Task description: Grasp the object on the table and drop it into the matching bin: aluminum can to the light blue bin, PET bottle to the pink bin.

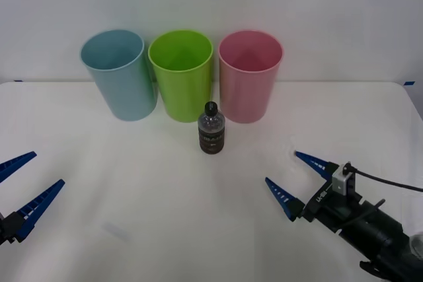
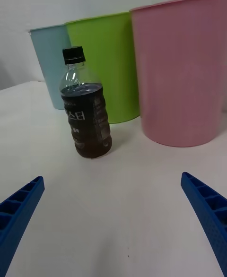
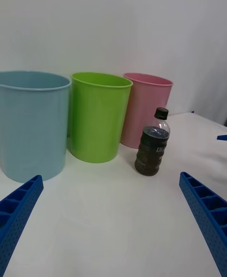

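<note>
Blue claws frame the white surface (image 1: pixel 132 229): left claw (image 1: pixel 20 193) parked wide open and empty at the near left, right claw (image 1: pixel 301 183) likewise spread and empty at the near right. Beyond stand the blue bin (image 1: pixel 119 74), green bin (image 1: pixel 180 74) and pink bin (image 1: pixel 250 74). Upright just before the green-pink gap, the bottle (image 1: pixel 211 130) sits well ahead of the right claw and to its left. A glancing finger could tip the narrow bottle, or a careless release could land it in the neighbouring green bin.
</note>
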